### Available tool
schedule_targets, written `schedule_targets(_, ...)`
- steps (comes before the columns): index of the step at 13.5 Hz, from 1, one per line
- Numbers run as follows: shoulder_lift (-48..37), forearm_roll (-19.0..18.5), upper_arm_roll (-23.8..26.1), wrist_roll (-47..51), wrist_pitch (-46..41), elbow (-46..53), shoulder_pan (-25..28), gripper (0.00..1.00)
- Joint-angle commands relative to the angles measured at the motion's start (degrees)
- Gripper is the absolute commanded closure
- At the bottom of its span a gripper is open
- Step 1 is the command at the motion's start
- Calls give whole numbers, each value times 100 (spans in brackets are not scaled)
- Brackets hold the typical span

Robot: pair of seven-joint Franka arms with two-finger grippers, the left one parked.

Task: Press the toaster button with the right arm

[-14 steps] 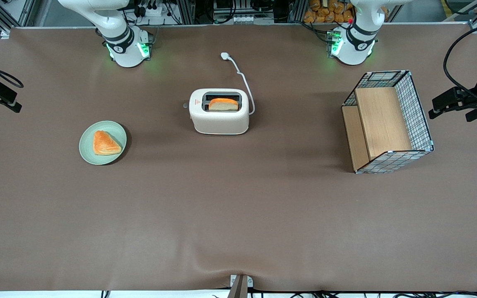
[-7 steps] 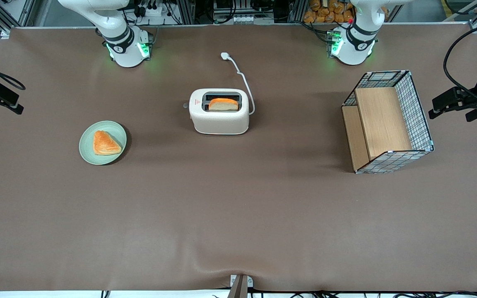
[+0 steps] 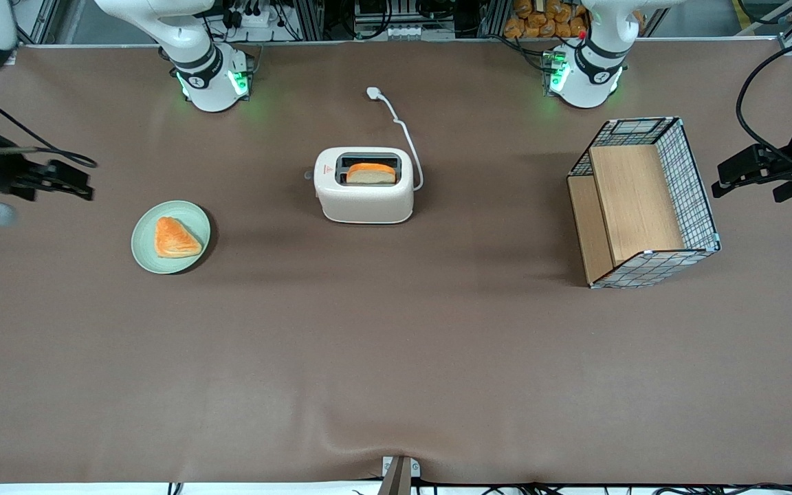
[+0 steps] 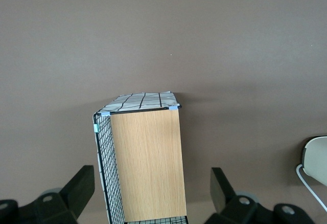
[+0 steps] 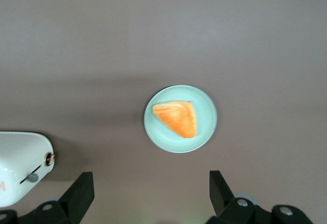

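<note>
The toaster sits on the brown table near the middle of its width, closer to the arm bases than to the front camera. Its long axis runs along the table's length, from the working arm's end toward the parked arm's end, and its slot faces up with a slice of bread standing in it. The button sticks out of the narrow end that points toward the working arm's end of the table; it is a small grey knob, untouched. From the other narrow end a white cord curls away to a plug lying farther from the front camera. The gripper hangs above the table at the working arm's end, well apart from the toaster and pointing almost straight down, with its black cable looping above it. In the right wrist view its two fingers stand wide apart with nothing between them, and the toaster's button end shows at the frame's edge. A pale green plate with a triangular pastry lies between gripper and toaster, nearer the front camera than either. A wire-mesh basket with wooden panels stands toward the parked arm's end.
</note>
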Motion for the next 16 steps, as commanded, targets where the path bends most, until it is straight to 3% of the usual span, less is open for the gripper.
schedule_targets(1,-63,385,-24,254,-73,-282,210,11)
schedule_targets(4,-211,833,-24,308,32,-1055,368,66)
schedule_targets(6,-273,896,-7,308,68,-1329,456,96)
schedule_targets(7,-265,931,2,308,68,-1443,535,100)
schedule_targets(9,-369,1491,-7,281,294,-1951,544,100)
schedule_targets(12,-756,1643,11,237,1356,-2979,939,100)
schedule_targets(16,-801,2546,2,220,2132,-3728,1317,100)
